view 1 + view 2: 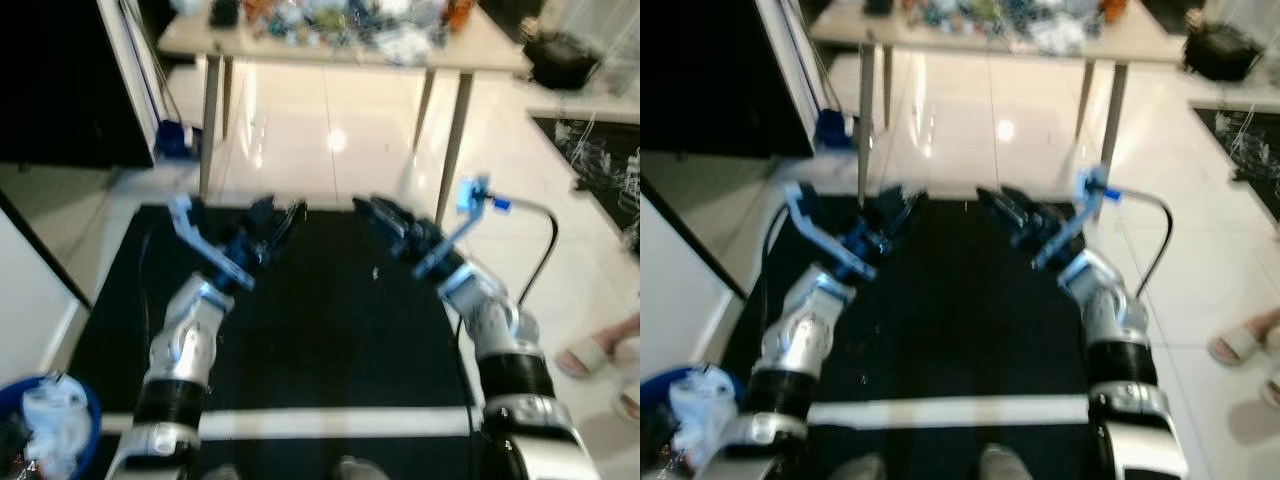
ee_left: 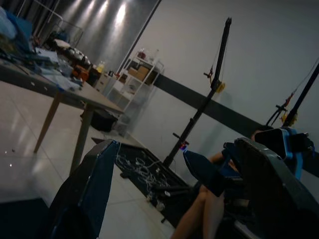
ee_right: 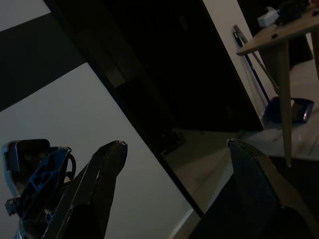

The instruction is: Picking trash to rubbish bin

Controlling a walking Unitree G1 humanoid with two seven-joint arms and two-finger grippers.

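Left wrist view catches a seated person (image 2: 209, 209) between spread left gripper (image 2: 169, 199); right gripper (image 3: 174, 194) likewise spread.

Silver arms, black-fingered hands, blue brackets

Both head views are soft with motion blur, so the clutter on the pale surface (image 1: 480, 52) at the top melts into smears. The white tiled floor (image 1: 330, 130) is bright and glossy, carrying a round glare spot and pale reflected streaks under the surface's legs (light evidently from overhead). The black mat (image 1: 330, 320) swallows detail, and the dark opening at upper left is nearly featureless. The left wrist view is dim and bluish, with ceiling lights flaring in a row at its upper edge; the left claw (image 2: 169, 184) looms blurred and out of focus. The right wrist view is darker still, its right claw (image 3: 174, 189) only a shadowy silhouette.
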